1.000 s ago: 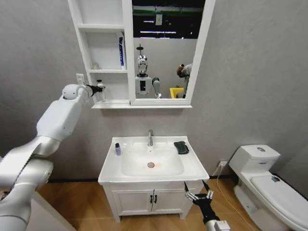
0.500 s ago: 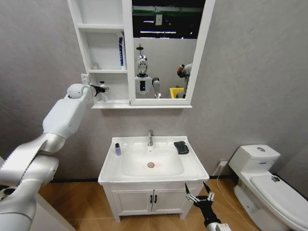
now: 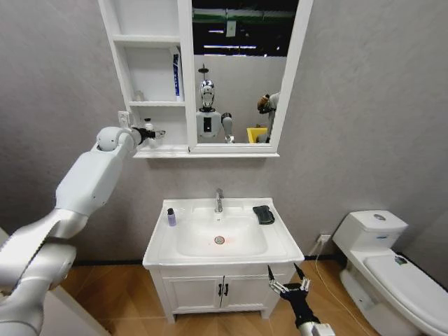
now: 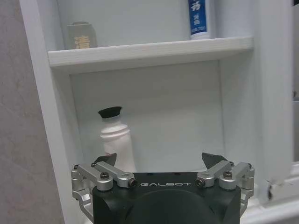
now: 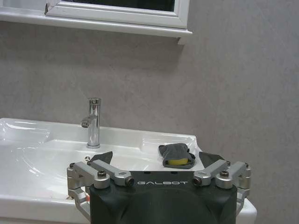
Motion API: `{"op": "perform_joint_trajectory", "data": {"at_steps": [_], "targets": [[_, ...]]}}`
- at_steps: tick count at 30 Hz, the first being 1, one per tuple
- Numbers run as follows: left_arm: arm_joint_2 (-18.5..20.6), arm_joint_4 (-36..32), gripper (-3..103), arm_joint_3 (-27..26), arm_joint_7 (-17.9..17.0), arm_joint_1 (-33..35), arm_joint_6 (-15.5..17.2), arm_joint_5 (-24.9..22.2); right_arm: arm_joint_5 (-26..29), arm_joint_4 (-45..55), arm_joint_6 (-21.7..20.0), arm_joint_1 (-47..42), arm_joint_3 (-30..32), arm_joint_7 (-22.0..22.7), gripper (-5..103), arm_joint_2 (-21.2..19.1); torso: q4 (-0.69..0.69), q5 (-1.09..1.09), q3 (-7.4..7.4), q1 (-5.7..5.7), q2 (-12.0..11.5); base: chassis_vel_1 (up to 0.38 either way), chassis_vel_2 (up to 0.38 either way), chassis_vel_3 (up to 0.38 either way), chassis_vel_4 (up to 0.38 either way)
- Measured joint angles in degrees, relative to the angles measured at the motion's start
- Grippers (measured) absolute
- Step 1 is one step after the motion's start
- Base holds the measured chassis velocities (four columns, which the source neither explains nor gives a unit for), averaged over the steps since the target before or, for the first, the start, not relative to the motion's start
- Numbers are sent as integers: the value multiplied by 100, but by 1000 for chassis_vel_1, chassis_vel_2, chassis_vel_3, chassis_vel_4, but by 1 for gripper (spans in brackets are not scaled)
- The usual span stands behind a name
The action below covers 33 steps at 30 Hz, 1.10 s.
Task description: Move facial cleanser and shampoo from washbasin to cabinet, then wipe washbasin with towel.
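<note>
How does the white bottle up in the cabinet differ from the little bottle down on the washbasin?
The white bottle has a pale body and a black cap; the small bottle is dark purple with a dark top. The white bottle stands in the lowest compartment of the cabinet, just ahead of the open left gripper; the small bottle stands on the washbasin rim, left of the tap, with no gripper near it. Both stand upright.

"GALBOT" is printed on the left gripper (image 4: 160, 164) below the cabinet (image 4: 149, 49) shelf, and likewise on the right gripper (image 5: 156, 159).
</note>
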Motion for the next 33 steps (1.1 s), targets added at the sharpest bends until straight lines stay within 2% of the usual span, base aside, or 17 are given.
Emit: {"op": "perform_joint_trajectory", "data": {"at_steps": [2, 3, 6, 7, 9, 10, 11, 13, 14, 15, 16, 20, 21, 23, 25, 27, 33], "targets": [[270, -832, 100, -153, -186, 424, 67, -153, -3, 6, -4, -10, -6, -4, 100, 0, 2, -2, 0, 0, 0, 0, 0, 0, 0], [270, -832, 100, -153, -186, 424, 67, -153, -3, 6, -4, -10, -6, -4, 100, 0, 2, -2, 0, 0, 0, 0, 0, 0, 0], [587, -1960, 100, -406, -389, 1216, 14, -123, -40, -25, -6, 1, -34, -5, 100, 12, 1, 0, -1, -1, 1, 0, 0, 0, 0], [754, -2479, 100, -560, -511, 1746, -75, -187, -55, -23, -16, 10, -60, -6, 100, 27, 0, -2, -1, -1, 1, 0, 0, 0, 0], [847, -2688, 100, -619, -547, 1980, -126, -200, -60, -20, -19, 11, -62, -6, 100, 33, -1, -1, -1, -1, 1, 0, 0, 0, 0], [1003, -3019, 100, -739, -585, 2473, -469, -151, -67, -16, -25, 14, -68, -6, 100, 39, 2, 1, -1, -1, 1, 0, 0, 0, 0], [1003, -3019, 100, -739, -585, 2473, -469, -151, -67, -16, -25, 14, -68, -6, 100, 39, 2, 1, -1, -1, 1, 0, 0, 0, 0], [1031, -3169, 101, -875, -634, 2983, -1093, 81, -72, -17, -26, 9, -68, -6, 100, 49, 3, 1, -1, -2, 1, 0, 0, 0, 0], [1031, -3169, 101, -875, -634, 2983, -1093, 81, -72, -17, -26, 9, -68, -6, 100, 49, 3, 1, -1, -2, 1, 0, 0, 0, 0], [905, -3255, 100, -1037, -782, 3642, -1703, 352, -84, -39, -26, -3, -69, 3, 100, 77, 2, 0, -1, -2, 1, 0, 0, 0, 0], [765, -3325, 98, -1157, -945, 4202, -1964, 476, -100, -55, -26, -17, -72, 11, 100, 94, -1, -5, 0, -1, 1, 0, 0, 0, 0], [547, -3312, 95, -1312, -977, 4847, -2204, 815, -110, -56, -24, -22, -80, 13, 100, 108, 1, 2, 0, -1, 1, 0, 0, 0, 0], [363, -3203, 101, -1373, -940, 5186, -2291, 1065, -112, -56, -24, -20, -81, 13, 100, 115, 2, 0, -1, -1, 1, 0, 0, 0, 0], [270, -3133, 101, -1389, -921, 5301, -2321, 1160, -112, -56, -24, -20, -82, 13, 100, 117, 2, -1, 0, -1, 1, 0, 0, 0, 0], [-171, -2691, 98, -1415, -897, 5567, -2442, 1480, -112, -50, -24, -32, -81, 14, 100, 129, 1, 0, 0, -1, 1, 0, 0, 0, 0], [-242, -2603, 98, -1413, -890, 5579, -2463, 1521, -112, -47, -23, -42, -81, 14, 100, 129, 1, 0, 0, -1, 0, 0, 0, 0, 0], [-881, -1504, 98, -1275, -731, 5294, -2736, 1953, -84, 29, 2, -156, -11, 18, 100, 122, -1, 2, 0, 0, 0, 0, 0, 0, 0]]}}
